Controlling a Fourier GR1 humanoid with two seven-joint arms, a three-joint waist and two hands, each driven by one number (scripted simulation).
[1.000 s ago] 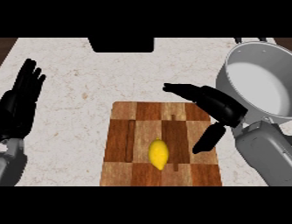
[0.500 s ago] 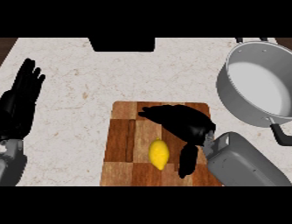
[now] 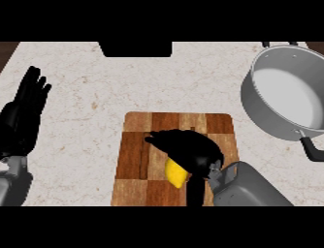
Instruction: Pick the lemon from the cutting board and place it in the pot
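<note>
A yellow lemon (image 3: pixel 174 175) lies on the wooden cutting board (image 3: pixel 139 145) at the lower middle of the counter. My right hand (image 3: pixel 190 147) is over the lemon, fingers arched across its top and right side, the thumb down beside it, hiding only the upper right part of the fruit. Whether the fingers touch the lemon I cannot tell. The grey steel pot (image 3: pixel 294 94) stands at the upper right, tilted in view, with nothing in it. My left hand (image 3: pixel 22 118) rests open at the left edge, fingers up.
The pot's black handle (image 3: pixel 322 150) sticks out toward the lower right, close to my right forearm (image 3: pixel 247 189). A dark rectangular object (image 3: pixel 136 48) sits at the counter's far edge. Pale speckled countertop (image 3: pixel 93 92) lies between the board and the left hand.
My right hand has moved left and down from near the pot to sit over the lemon, its fingers curving around it. The lemon, pot and left hand have stayed put.
</note>
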